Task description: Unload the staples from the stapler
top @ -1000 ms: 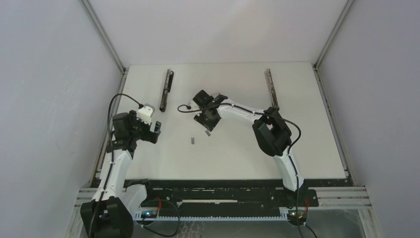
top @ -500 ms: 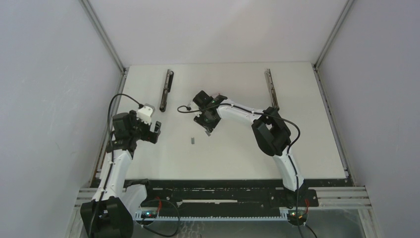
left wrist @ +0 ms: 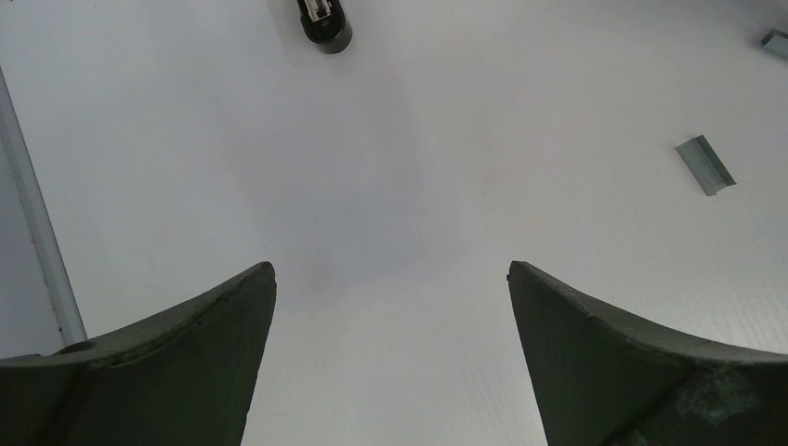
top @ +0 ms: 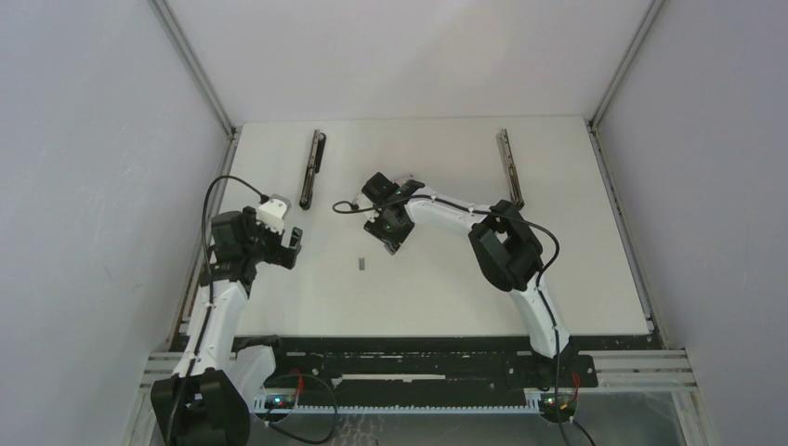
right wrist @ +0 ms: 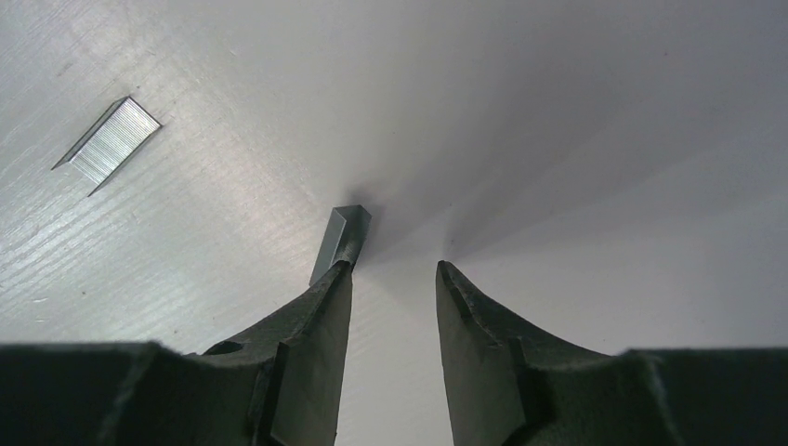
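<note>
The black stapler lies long and flat at the back left; its end shows in the left wrist view. One grey strip of staples lies mid-table, also seen as the ribbed strip and the strip. A second strip lies on the table right at the tip of my right gripper's left finger, outside the gap. My right gripper, low over the table, stands partly open with nothing between its fingers. My left gripper hovers wide open at the left.
A long grey metal bar lies at the back right. The white table is walled on three sides. A metal rail runs along the left edge beside my left gripper.
The right arm's elbow has drifted slightly left, with its gripper staying low by the second strip. The left arm and the loose strip have not moved.
</note>
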Action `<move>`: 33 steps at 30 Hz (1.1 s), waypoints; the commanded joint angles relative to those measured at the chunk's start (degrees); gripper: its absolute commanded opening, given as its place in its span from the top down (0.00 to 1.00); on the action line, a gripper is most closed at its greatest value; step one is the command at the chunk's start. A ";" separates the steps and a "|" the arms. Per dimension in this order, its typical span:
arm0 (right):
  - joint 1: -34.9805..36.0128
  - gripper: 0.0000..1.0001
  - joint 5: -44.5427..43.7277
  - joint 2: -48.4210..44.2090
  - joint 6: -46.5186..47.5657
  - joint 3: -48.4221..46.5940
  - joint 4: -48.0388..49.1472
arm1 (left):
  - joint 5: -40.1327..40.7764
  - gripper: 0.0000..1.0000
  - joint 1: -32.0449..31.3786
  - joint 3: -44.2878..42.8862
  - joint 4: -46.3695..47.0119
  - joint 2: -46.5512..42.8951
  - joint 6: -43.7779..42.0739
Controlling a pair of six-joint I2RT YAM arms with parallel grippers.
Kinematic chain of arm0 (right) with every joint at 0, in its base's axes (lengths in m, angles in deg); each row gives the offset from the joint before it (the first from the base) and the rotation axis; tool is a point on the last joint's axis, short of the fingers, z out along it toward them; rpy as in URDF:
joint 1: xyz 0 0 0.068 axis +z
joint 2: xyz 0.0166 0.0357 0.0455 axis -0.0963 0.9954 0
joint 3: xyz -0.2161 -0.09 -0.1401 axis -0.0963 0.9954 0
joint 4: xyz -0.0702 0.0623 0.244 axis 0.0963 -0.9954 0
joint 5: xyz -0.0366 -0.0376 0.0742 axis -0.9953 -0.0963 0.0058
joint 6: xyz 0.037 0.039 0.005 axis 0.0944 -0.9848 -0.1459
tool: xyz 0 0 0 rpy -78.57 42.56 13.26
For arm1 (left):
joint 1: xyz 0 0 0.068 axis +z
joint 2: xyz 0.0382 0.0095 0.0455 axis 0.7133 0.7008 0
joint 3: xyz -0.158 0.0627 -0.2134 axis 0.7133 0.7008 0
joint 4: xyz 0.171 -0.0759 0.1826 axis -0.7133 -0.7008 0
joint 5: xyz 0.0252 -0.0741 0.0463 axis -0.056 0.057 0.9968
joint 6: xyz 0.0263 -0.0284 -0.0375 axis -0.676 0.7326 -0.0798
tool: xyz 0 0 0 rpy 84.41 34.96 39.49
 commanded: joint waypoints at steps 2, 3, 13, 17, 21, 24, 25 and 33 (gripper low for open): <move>0.14 0.61 1.50 -0.24 0.36 -2.32 -0.13 | -1.17 0.00 0.60 -0.50 0.62 -0.27 -0.85; 0.05 0.61 1.59 -0.34 0.29 -2.32 0.04 | -1.18 0.00 0.63 -0.49 0.62 -0.23 -0.86; -1.55 0.61 3.57 1.76 -0.25 -3.41 -1.68 | -1.09 0.00 0.59 -0.40 0.60 -0.62 -0.86; -3.76 0.62 8.91 1.87 -1.39 -3.22 -2.05 | -1.09 0.00 0.64 -0.40 0.62 -0.54 -0.86; -5.19 0.62 12.17 2.32 -1.75 -3.25 -2.27 | -1.18 0.00 0.64 -0.40 0.62 -0.50 -0.85; -6.11 0.63 14.25 2.60 -2.14 -3.55 -2.61 | -1.18 0.00 0.62 -0.41 0.63 -0.46 -0.85; -6.26 0.63 14.44 2.62 -2.27 -3.55 -2.62 | -1.18 0.00 0.59 -0.43 0.58 -0.50 -0.89; -8.02 0.63 20.22 0.32 -0.64 -3.59 -3.09 | -1.18 0.00 0.59 -0.40 0.63 -0.46 -0.85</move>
